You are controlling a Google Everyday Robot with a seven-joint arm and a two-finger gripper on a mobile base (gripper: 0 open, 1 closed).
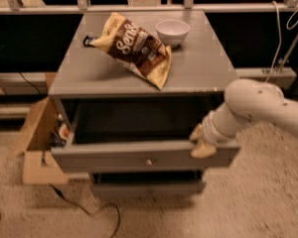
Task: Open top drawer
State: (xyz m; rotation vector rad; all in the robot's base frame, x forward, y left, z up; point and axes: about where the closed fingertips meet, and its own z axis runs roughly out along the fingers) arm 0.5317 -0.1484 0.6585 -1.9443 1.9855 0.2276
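The top drawer (114,158) of the grey cabinet (203,68) is pulled well out, and its dark inside shows. Its grey front has a small round metallic knob (148,161) at the centre. My gripper (200,142) is at the right end of the drawer front's top edge. One tan finger (195,132) sits inside the drawer and the other lies over the outer face, closed on the front panel. The white arm reaches in from the right.
A chip bag (134,46) and a white bowl (172,31) lie on the cabinet top. A narrower grey drawer (149,186) sits below. An open cardboard box (37,143) stands left of the cabinet. A black cable (94,213) runs over the floor in front.
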